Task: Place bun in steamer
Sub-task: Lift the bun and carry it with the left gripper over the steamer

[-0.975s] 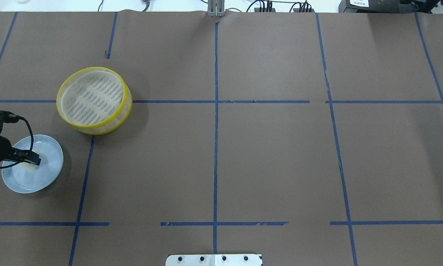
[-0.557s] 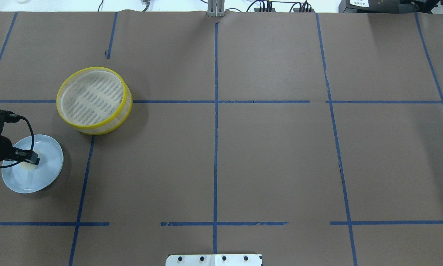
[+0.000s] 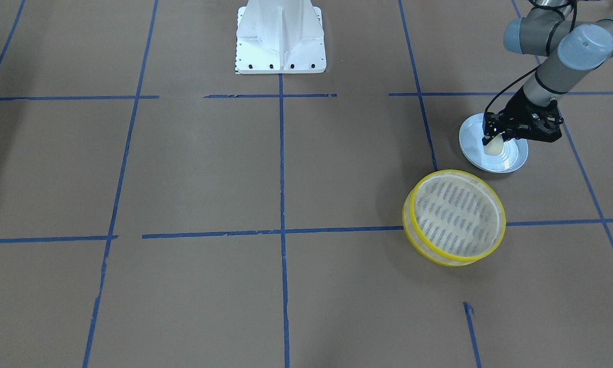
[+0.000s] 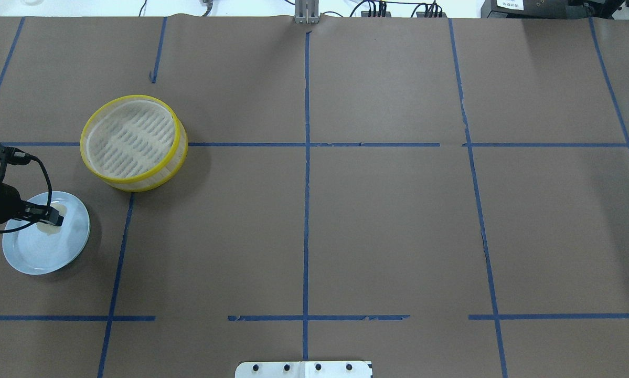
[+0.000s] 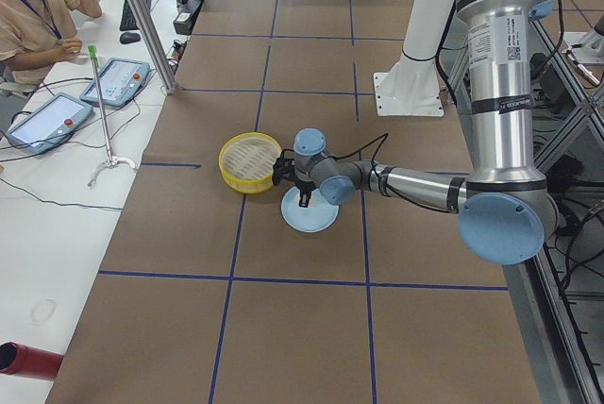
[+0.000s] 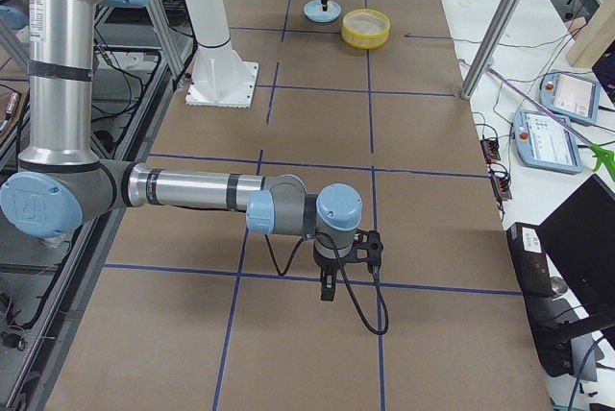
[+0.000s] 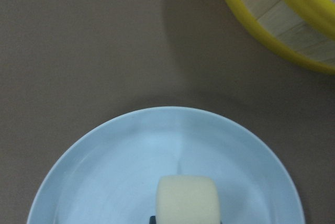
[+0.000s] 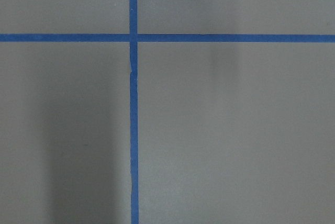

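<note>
My left gripper [image 3: 492,138] is shut on the bun [image 3: 494,147], a small cream-white block, and holds it just above the pale blue plate [image 3: 512,158]. In the overhead view the gripper [image 4: 57,218] is over the plate's far side [image 4: 36,254], with the bun [image 4: 64,212] mostly hidden by the fingers. The left wrist view shows the bun [image 7: 187,199] over the plate [image 7: 104,182]. The steamer [image 4: 134,142], yellow-rimmed and empty, stands just beyond the plate; it also shows in the front view [image 3: 457,217]. My right gripper [image 6: 328,293] hangs over bare table far away; I cannot tell if it is open or shut.
Brown paper with blue tape lines covers the table. The robot's white base [image 3: 279,38] stands at the middle of the near edge. An operator [image 5: 33,17] sits by tablets beyond the far side. The steamer's yellow rim [image 7: 282,30] is at the wrist view's top right.
My left gripper has moved a little away from the robot toward the steamer, with the bun in it. The plate and steamer have not moved.
</note>
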